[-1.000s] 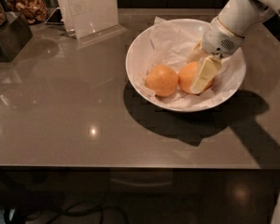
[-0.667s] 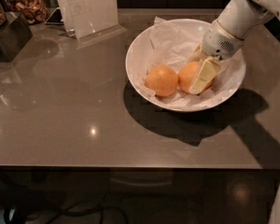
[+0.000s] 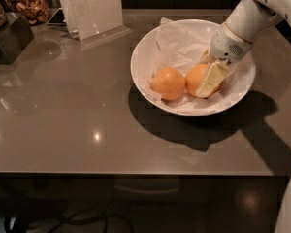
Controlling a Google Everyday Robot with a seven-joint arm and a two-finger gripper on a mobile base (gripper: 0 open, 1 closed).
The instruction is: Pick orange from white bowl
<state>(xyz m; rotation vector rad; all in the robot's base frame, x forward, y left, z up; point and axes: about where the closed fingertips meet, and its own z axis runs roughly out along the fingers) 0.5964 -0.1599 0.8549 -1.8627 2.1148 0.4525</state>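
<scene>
The white bowl (image 3: 242, 89) stands on the grey table, right of centre, lined with crumpled white paper. Two orange fruits lie side by side in it. The orange (image 3: 194, 78) is the right one. The other fruit (image 3: 168, 83) lies touching it on the left. My gripper (image 3: 206, 81) reaches down into the bowl from the upper right and sits against the right side of the orange, covering part of it. The white arm runs off the top right corner.
A clear plastic sign holder (image 3: 94, 8) stands behind the bowl at the back left. A dark box (image 3: 7, 38) and a jar of snacks (image 3: 31, 6) sit at the far left. The table's front edge (image 3: 136, 173) runs across below the bowl.
</scene>
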